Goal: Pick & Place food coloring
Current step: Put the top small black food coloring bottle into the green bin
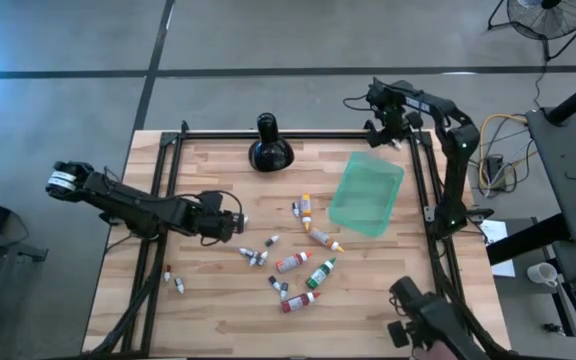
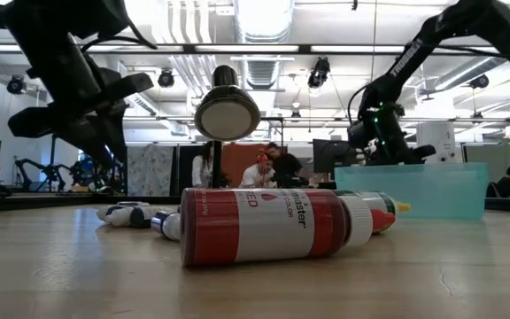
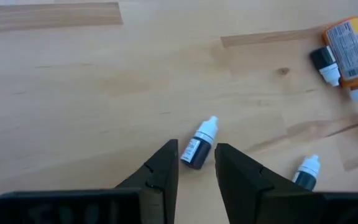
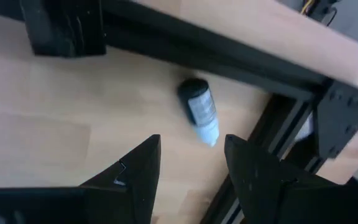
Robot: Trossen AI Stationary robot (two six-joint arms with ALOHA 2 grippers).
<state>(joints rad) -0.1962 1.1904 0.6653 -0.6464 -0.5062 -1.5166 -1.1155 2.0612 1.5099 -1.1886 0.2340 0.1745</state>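
The food coloring bottles lie on their sides in a scatter across the table's middle (image 1: 293, 262); a red one (image 2: 273, 226) fills the low view's foreground. My left gripper (image 1: 240, 224) hovers low just left of the scatter, open. In its wrist view a tiny white-capped dark vial (image 3: 199, 148) lies on the wood, its dark end between my fingertips (image 3: 194, 160) without touching them. My right gripper (image 1: 381, 130) is at the table's far right corner, open (image 4: 191, 155), above another tiny vial (image 4: 199, 111) lying beside the black frame rail.
A teal-green plastic container (image 1: 366, 195) sits right of the scatter. The black bulbous long-necked object (image 1: 268, 150) stands near the far edge. A second small vial (image 3: 304, 173) and an orange bottle (image 3: 352, 56) lie near my left gripper. Black frame rails (image 1: 168, 190) run along both table sides.
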